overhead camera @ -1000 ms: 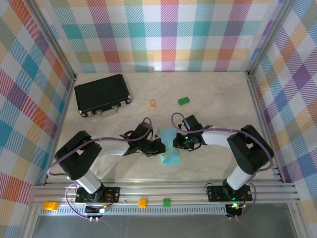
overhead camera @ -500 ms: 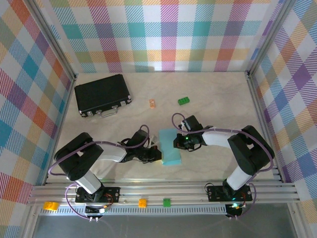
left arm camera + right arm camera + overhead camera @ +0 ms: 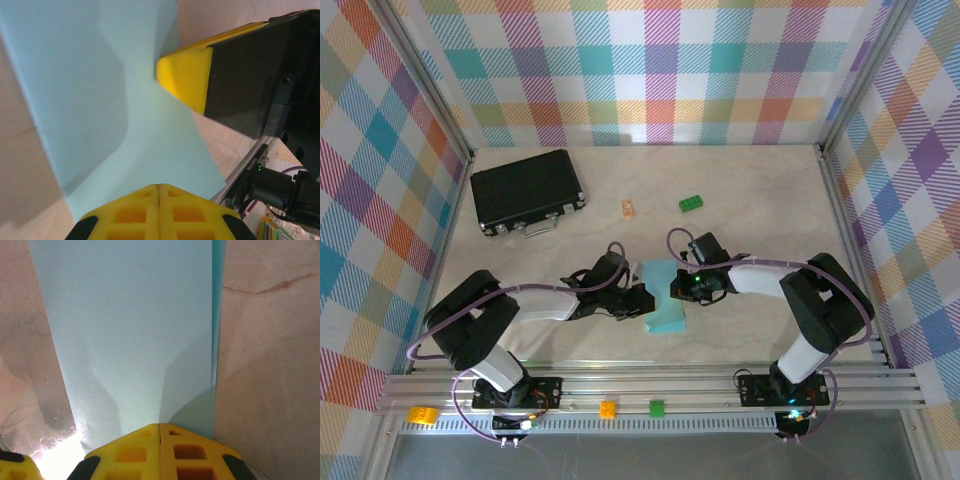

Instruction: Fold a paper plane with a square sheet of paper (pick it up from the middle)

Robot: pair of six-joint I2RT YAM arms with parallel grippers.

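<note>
The square sheet of paper (image 3: 665,300) lies mid-counter (image 3: 750,200), doubled into a strip between my arms. My left end effector (image 3: 638,297) is clamped narrow at its left edge, perhaps nipping it to steer the fold. My right end effector (image 3: 678,288), also closed, presses down to anchor it.

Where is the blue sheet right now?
In the top view, the square sheet of paper sits just below mid-frame, between the left claw and the right claw.

No legible text, labels, brands, numbers or signs on any surface.
</note>
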